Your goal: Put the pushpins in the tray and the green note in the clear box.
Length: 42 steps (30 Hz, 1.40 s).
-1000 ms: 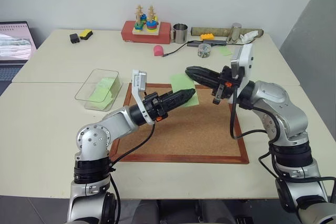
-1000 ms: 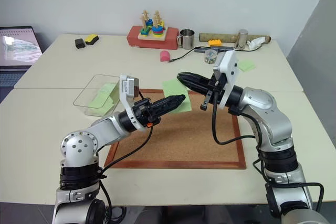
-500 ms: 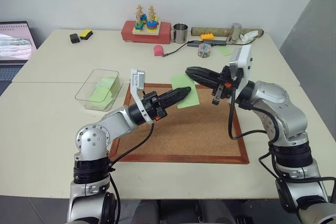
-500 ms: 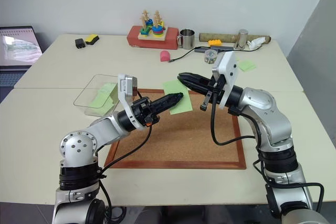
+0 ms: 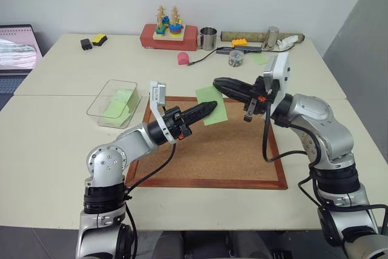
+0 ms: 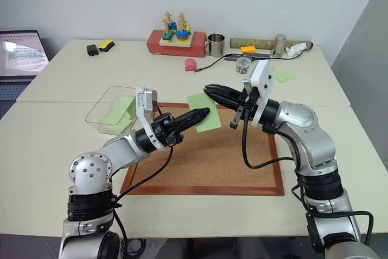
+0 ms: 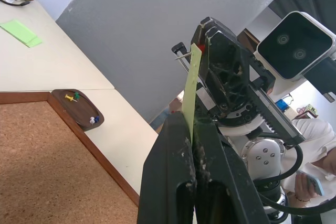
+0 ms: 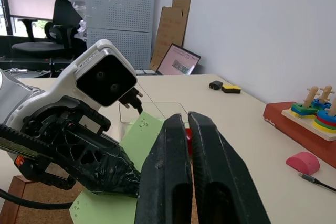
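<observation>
Honestly nothing readable anywhere here. The laptop over at about 10 o'clock on the desk has its screen on, but it's just pale wavy shapes from where I'm standing, no words I can make out. The green note looks blank, same for the notes in the clear box. The red base under the stacking toy at 12 o'clock has no lettering I can see, and the metal cup is plain too.

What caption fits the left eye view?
The left gripper pinches the green note, and the right holds the red pushpin stuck through it, above the cork board.
</observation>
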{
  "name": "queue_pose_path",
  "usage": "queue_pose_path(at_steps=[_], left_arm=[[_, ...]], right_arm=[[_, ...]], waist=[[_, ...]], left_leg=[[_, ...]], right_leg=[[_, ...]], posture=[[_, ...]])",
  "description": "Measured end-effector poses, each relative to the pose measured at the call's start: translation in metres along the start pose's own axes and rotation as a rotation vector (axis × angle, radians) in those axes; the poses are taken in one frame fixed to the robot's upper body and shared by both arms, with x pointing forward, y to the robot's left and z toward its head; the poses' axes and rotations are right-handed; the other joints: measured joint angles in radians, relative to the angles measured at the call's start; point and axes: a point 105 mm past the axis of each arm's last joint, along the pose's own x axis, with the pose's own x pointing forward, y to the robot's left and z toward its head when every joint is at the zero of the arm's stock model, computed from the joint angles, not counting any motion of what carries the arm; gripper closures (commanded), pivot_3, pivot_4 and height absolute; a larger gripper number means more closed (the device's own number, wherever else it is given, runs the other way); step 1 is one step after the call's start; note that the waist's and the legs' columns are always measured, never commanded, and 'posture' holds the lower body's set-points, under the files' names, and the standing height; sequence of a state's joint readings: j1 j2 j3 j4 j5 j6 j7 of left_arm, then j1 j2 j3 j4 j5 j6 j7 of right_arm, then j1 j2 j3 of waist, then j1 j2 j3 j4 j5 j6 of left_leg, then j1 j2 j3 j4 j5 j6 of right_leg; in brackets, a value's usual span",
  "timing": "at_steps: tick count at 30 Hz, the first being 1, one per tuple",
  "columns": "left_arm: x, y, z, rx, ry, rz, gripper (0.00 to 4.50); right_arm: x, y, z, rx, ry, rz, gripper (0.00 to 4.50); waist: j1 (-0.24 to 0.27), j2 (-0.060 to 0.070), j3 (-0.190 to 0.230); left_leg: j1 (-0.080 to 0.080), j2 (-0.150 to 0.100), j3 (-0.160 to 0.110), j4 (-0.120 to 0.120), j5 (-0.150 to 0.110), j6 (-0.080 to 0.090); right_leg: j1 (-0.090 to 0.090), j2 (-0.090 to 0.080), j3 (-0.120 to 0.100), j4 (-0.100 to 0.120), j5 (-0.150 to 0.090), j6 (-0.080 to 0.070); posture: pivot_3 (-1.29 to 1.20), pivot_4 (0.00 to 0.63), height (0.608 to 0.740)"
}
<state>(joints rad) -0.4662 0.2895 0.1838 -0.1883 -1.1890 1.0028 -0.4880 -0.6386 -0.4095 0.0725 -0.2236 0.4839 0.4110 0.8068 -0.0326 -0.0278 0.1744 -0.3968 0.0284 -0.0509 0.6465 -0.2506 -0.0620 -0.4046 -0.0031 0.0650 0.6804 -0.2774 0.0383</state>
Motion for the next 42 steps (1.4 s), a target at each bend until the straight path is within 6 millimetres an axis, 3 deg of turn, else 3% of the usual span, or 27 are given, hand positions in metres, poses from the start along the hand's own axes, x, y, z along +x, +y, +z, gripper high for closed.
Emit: queue_pose_path(at_steps=[6,10,14,16,20,22,24,26,29,32,39,42], left_arm=[[-0.003,0.022,-0.004,-0.074,0.015,0.110,4.47],[-0.004,0.024,-0.006,-0.078,0.028,0.121,4.47],[-0.004,0.027,-0.008,-0.046,0.047,0.148,4.47],[-0.003,0.032,-0.010,0.061,0.090,0.192,4.47],[0.001,0.034,-0.008,0.296,0.148,0.225,4.47],[0.007,0.023,-0.014,0.557,0.251,0.173,4.47],[0.012,0.013,-0.017,0.683,0.280,0.114,4.47],[0.021,0.005,-0.024,0.767,0.275,0.045,4.47],[0.028,0.002,-0.029,0.860,0.298,-0.006,4.47],[0.032,0.004,-0.029,0.884,0.298,-0.020,4.47],[0.031,0.012,-0.033,0.876,0.322,-0.017,4.47],[0.032,0.011,-0.035,0.872,0.323,-0.031,4.50]], right_arm=[[0.001,0.001,0.000,-0.017,0.000,0.002,4.50],[0.001,0.001,0.001,-0.023,-0.003,-0.001,4.50],[0.000,-0.003,0.001,-0.022,-0.005,-0.028,4.50],[-0.007,-0.013,-0.004,-0.018,0.012,-0.097,4.50],[-0.044,-0.058,-0.037,0.042,0.132,-0.368,4.50],[-0.079,-0.089,-0.058,0.081,0.206,-0.585,4.50],[-0.103,-0.106,-0.067,0.096,0.251,-0.711,4.50],[-0.125,-0.116,-0.083,0.134,0.315,-0.815,4.50],[-0.141,-0.118,-0.110,0.220,0.416,-0.883,4.50],[-0.151,-0.115,-0.131,0.298,0.484,-0.914,4.50],[-0.142,-0.119,-0.136,0.375,0.490,-0.909,4.50],[-0.138,-0.118,-0.140,0.399,0.490,-0.902,3.90]], waist=[[0.000,0.000,0.000],[0.000,0.000,0.000],[0.000,0.000,0.000],[0.001,0.000,0.000],[0.003,0.000,0.000],[0.005,0.000,0.000],[0.006,0.002,0.001],[0.003,0.002,0.001],[-0.006,0.002,0.002],[-0.007,0.003,0.002],[-0.009,0.003,0.002],[-0.008,0.003,0.002]], left_leg=[[0.000,0.000,0.000,0.000,0.000,0.000],[-0.001,0.000,0.000,0.000,0.000,0.000],[-0.001,0.000,0.000,0.000,0.000,0.000],[-0.001,0.000,0.000,0.000,0.000,0.000],[-0.001,-0.001,0.001,0.000,0.000,0.000],[-0.001,-0.001,0.001,-0.001,0.000,0.000],[-0.001,-0.001,0.003,-0.001,0.000,0.000],[-0.001,-0.001,0.004,-0.001,0.000,0.000],[0.000,0.000,0.005,-0.002,0.000,0.000],[0.000,0.000,0.005,-0.001,0.000,0.000],[0.000,0.000,0.005,-0.001,0.000,0.000],[-0.001,0.000,0.005,-0.001,0.000,0.000]], right_leg=[[0.000,0.000,0.000,0.000,0.000,0.000],[-0.001,0.000,0.000,0.000,0.000,0.000],[-0.001,0.000,0.000,0.000,0.000,0.000],[0.000,0.000,0.000,0.000,0.000,0.000],[0.000,0.000,0.001,-0.001,0.000,0.000],[-0.001,0.000,0.001,-0.002,0.000,0.000],[-0.001,-0.001,0.002,-0.002,0.000,0.000],[-0.001,0.000,0.003,-0.002,0.000,0.000],[-0.001,0.001,0.005,-0.001,0.000,0.000],[-0.001,0.001,0.005,-0.001,0.000,0.000],[-0.001,0.001,0.005,-0.001,0.000,0.000],[-0.001,0.001,0.004,-0.001,0.000,0.000]], posture=[[0.00,0.150,0.740],[0.00,0.150,0.740],[0.00,0.150,0.740],[0.00,0.150,0.740],[0.00,0.150,0.740],[0.00,0.150,0.740],[0.00,0.150,0.740],[0.00,0.150,0.740],[0.00,0.150,0.740],[0.00,0.150,0.740],[0.00,0.150,0.740],[0.00,0.150,0.740]])
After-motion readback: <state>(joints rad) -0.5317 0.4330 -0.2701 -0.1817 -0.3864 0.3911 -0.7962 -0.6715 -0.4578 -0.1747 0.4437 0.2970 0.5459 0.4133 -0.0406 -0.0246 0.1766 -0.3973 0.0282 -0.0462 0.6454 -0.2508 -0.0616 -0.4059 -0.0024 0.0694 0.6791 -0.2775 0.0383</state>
